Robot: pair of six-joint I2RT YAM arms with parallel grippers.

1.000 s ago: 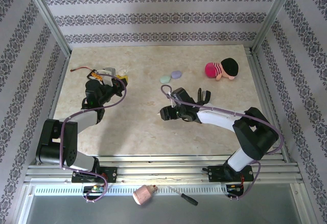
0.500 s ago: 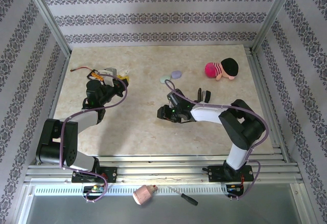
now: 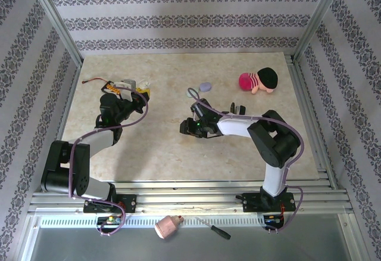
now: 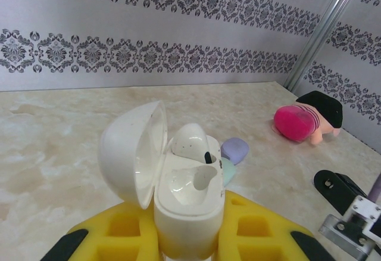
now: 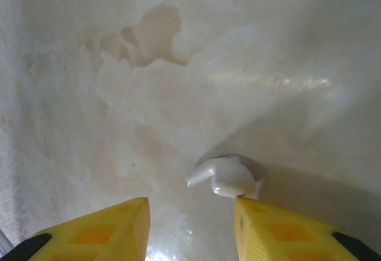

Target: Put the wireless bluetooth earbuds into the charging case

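My left gripper (image 4: 189,238) is shut on the white charging case (image 4: 187,195), held upright between the yellow fingers with its lid swung open to the left. One white earbud (image 4: 190,142) sits in the far socket and the near socket is empty. In the top view the case (image 3: 126,84) is at the table's back left. My right gripper (image 5: 190,203) points down at mid-table (image 3: 186,128) with its jaws apart. A second white earbud (image 5: 229,176) lies on the marble just ahead of the right finger's tip, touching it and not clamped.
A lilac pebble-like case (image 3: 205,86) and a mint one (image 3: 190,93) lie behind the right gripper. A pink and black plush toy (image 3: 259,81) sits at the back right. A small black object (image 3: 236,108) lies beside the right forearm.
The right arm has swung its wrist to the left and its jaws have narrowed. The left arm and the case have not moved.
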